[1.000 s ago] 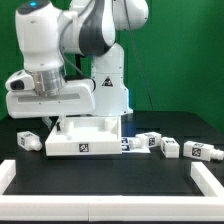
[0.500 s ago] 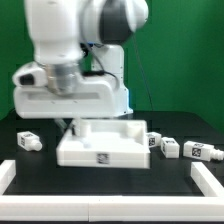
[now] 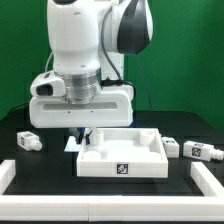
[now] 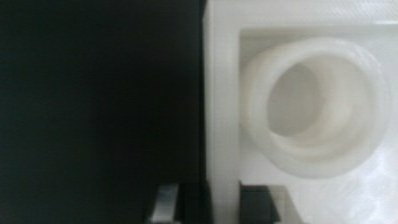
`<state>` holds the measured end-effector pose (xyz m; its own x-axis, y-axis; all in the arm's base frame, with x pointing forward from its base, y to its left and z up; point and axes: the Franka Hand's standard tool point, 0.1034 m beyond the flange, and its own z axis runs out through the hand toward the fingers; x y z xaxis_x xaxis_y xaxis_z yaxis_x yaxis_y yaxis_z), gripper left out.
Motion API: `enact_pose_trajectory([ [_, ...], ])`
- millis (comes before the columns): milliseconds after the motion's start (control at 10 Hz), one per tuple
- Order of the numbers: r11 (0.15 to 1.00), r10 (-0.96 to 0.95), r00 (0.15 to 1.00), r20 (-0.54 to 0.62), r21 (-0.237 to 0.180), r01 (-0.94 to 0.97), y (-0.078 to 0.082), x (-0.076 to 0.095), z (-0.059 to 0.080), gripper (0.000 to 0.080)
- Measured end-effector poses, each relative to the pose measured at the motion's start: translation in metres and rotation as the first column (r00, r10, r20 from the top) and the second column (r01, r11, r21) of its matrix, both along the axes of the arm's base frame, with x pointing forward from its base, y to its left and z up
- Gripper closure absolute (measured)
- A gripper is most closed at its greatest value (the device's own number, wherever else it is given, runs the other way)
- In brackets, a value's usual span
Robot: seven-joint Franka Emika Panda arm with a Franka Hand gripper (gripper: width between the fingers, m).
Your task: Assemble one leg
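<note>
My gripper (image 3: 84, 134) is shut on the far left rim of the wide white square panel (image 3: 122, 160), which is held just above the black table with a tag on its near wall. In the wrist view the two dark fingers (image 4: 173, 204) stand either side of the panel's wall (image 4: 221, 120), with my gripper (image 4: 217, 205) closed around it, and a round socket (image 4: 324, 100) shows inside the panel. One leg (image 3: 28, 141) lies at the exterior view's left. Two more legs (image 3: 172, 147) (image 3: 201, 152) lie at the exterior view's right, apart from the gripper.
A white raised border runs along the table's left (image 3: 7, 176), right (image 3: 207, 184) and near edges. The arm's white base (image 3: 113, 80) stands behind the panel. A small white piece (image 3: 71, 143) lies just left of the panel's far corner.
The arm has moved toward the exterior view's right and carried the panel with it. The panel now covers the spot where a leg lay beside it.
</note>
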<state>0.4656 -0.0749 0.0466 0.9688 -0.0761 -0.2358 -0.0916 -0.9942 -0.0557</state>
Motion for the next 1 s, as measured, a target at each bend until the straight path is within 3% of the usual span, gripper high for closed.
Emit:
enact_pose_trajectory([
  [200,1.0,0.001,1.0,0.003,-0.005,-0.001,0.002,0.011,-0.006,0.0745],
  [500,0.999,0.038,0.998,0.052,-0.006,-0.038,0.023,0.073,-0.017,0.0745],
  [600,0.999,0.047,0.997,0.068,0.002,-0.047,0.031,0.085,-0.019,0.0745],
  [1000,0.999,0.048,0.997,0.06,0.005,-0.048,0.03,0.081,-0.022,0.0745],
])
